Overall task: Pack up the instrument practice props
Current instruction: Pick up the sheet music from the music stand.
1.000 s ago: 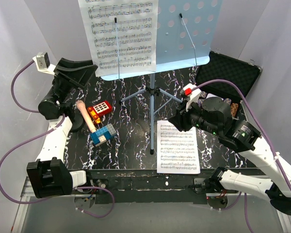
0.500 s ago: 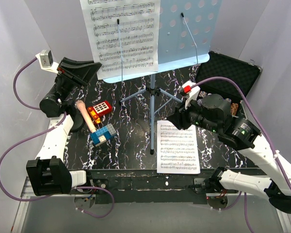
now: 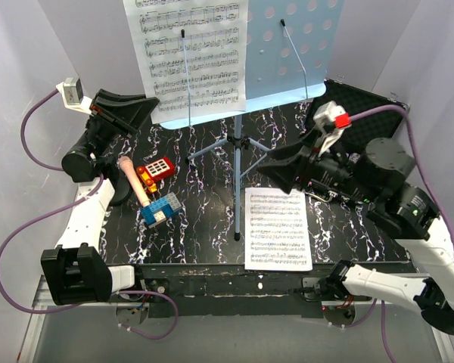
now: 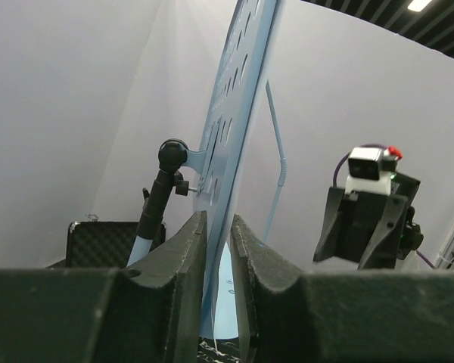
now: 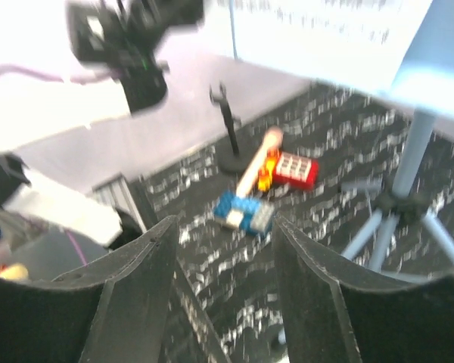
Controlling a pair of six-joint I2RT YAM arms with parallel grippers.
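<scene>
The light-blue perforated music stand (image 3: 291,53) rises on tripod legs (image 3: 237,174) at the back middle. A white sheet-music page (image 3: 193,57) leans on its left half. My left gripper (image 3: 145,108) is shut on the left edge of the stand's desk (image 4: 242,113), which runs down between my fingers together with a thin sheet, as the left wrist view (image 4: 218,227) shows. A second page (image 3: 278,229) lies flat on the table. Over its far end my right gripper (image 3: 276,168) hangs open and holds nothing (image 5: 223,234). The pale-headed microphone (image 3: 135,181) lies at the left beside its black stand (image 5: 228,132).
A red toy (image 3: 156,168) and a blue brick block (image 3: 160,209) lie beside the microphone. A black foam-lined case (image 3: 359,113) stands open at the back right, behind my right arm. White walls close in on both sides.
My left gripper has closed on the stand's edge. My right gripper has risen, turned and opened wider. The right wrist view is blurred by motion.
</scene>
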